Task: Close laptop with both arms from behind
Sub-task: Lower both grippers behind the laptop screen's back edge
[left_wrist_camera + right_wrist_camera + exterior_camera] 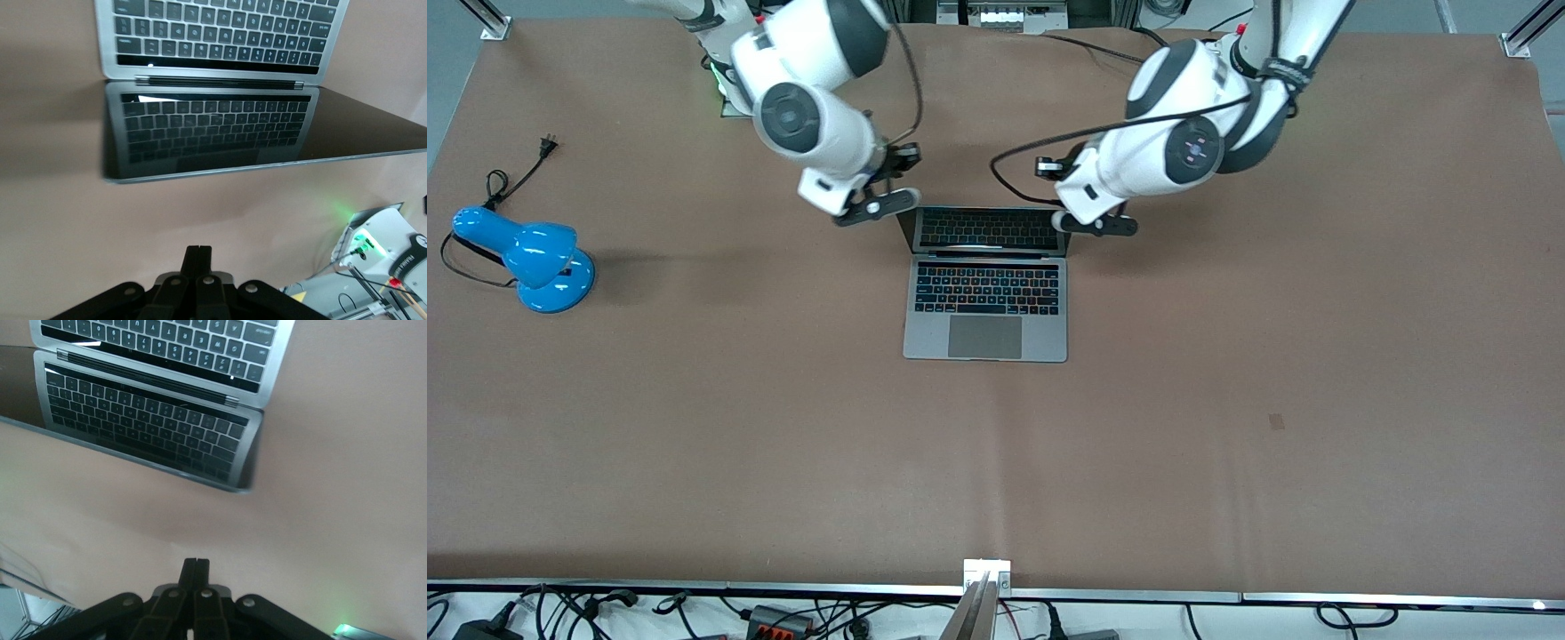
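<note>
The silver-grey laptop [985, 307] lies open in the middle of the table, its dark screen [987, 229] tilted up and mirroring the black keyboard. My right gripper [876, 207] is shut and empty, up by the lid's top corner toward the right arm's end. My left gripper [1099, 224] is shut and empty, up by the lid's other top corner. In the left wrist view the shut gripper [198, 251] points at the lid's top edge [200, 175]. In the right wrist view the shut gripper [195, 564] is apart from the lid's corner [243, 483]. Neither touches the laptop.
A blue desk lamp [527, 260] with a black cord lies on the brown table [1227, 400] toward the right arm's end. A grey box with a green light [373, 241] stands at the right arm's base.
</note>
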Motion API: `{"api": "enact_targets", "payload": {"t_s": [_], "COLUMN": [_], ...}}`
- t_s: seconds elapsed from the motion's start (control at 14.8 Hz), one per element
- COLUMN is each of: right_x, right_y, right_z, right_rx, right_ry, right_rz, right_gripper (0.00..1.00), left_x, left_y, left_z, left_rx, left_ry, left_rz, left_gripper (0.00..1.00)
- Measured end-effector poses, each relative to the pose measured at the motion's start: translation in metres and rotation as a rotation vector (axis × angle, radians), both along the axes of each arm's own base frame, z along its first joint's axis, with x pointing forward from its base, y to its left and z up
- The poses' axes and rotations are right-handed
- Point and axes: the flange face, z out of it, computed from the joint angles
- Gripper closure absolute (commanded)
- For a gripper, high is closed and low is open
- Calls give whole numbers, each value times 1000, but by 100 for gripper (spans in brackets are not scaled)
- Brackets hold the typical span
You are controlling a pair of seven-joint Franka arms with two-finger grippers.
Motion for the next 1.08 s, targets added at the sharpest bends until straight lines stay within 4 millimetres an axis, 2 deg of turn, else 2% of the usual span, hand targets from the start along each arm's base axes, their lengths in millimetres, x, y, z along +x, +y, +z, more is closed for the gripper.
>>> {"api": "enact_targets", "payload": {"t_s": [0.13, 0.34, 0.81, 1.08], "right_x": [5, 15, 44, 63], "right_y": [1, -2, 5, 5], "right_z": [-9, -15, -19, -21], "right_rx": [0, 5, 34, 38], "right_ry": [-11, -33, -126, -151], "right_rz": [-11, -34, -118, -161], "right_gripper": [100, 100, 100, 100], "left_x": [-14, -18, -4, 16], "left_y": [-16, -23, -19, -9], "left_z": [-19, -33, -59, -72], "left_rx": [3, 3, 25, 29], "left_ry": [0, 9, -27, -68], "left_rz": [-17, -22, -12, 23], "left_gripper": [99, 99, 99, 99]}}
